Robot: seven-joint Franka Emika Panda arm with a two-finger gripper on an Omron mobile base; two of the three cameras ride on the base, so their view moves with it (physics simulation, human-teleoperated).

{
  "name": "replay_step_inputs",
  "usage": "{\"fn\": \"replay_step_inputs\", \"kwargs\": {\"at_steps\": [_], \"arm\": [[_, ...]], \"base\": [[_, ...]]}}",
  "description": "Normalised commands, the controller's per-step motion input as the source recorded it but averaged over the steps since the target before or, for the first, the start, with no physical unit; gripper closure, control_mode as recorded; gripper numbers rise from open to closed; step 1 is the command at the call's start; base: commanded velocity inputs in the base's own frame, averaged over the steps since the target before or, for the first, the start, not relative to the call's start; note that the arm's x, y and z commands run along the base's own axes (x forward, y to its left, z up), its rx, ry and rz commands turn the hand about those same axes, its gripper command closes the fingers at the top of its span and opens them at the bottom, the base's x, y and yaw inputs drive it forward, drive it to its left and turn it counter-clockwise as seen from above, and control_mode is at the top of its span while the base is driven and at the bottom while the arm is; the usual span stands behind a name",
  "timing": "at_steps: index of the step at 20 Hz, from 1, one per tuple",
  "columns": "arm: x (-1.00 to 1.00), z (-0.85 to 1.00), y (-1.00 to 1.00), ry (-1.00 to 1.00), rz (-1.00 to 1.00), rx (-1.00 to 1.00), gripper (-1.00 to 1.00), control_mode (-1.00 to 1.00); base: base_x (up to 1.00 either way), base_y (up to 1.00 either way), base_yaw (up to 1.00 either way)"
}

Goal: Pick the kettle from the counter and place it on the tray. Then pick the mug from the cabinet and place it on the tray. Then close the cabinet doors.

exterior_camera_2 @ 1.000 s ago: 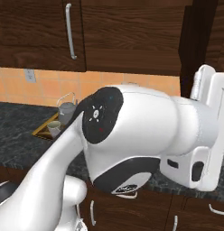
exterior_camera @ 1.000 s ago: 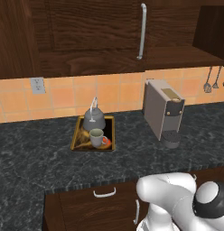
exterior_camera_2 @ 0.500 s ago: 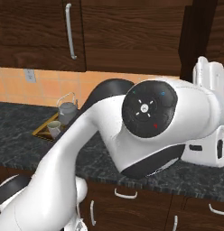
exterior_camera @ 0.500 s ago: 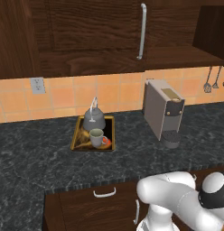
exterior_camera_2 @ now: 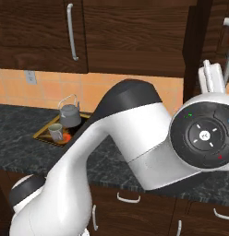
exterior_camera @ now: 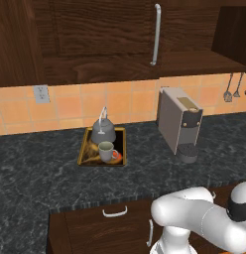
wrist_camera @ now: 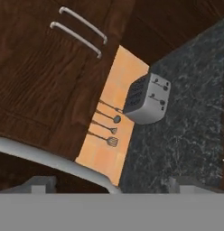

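Kettle [exterior_camera: 103,131] and mug [exterior_camera: 106,151] on tray [exterior_camera: 85,149]; arm swung rightward off it (claw wide, empty) toward open door [wrist_camera: 55,162] beyond.

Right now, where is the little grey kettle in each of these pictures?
Left base view: the kettle sits at the back of the tray, left of centre, behind the mug.
Right base view: the kettle is at mid-left, on the tray.
Hand view: not in it.
Shared landmark: the tray.
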Motion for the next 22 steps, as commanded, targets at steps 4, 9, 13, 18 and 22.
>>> {"fn": "replay_step_inputs", "kwargs": {"at_steps": [4,9,13,18,22], "arm": [[0.33,0.0,0.37,0.03,0.21,-0.09,-1.0,-1.0],[0.35,0.0,0.42,0.01,0.2,-0.11,-1.0,-1.0],[0.36,-0.06,0.51,0.0,0.19,-0.14,-1.0,-1.0],[0.41,-0.06,0.55,0.0,0.16,-0.12,-1.0,-1.0],[0.39,-0.15,0.62,-0.02,0.14,-0.14,-1.0,-1.0]], "base": [[0.0,0.0,0.0],[0.0,0.0,0.0],[0.0,0.0,0.0],[0.0,0.0,0.0],[0.0,0.0,0.0]]}}
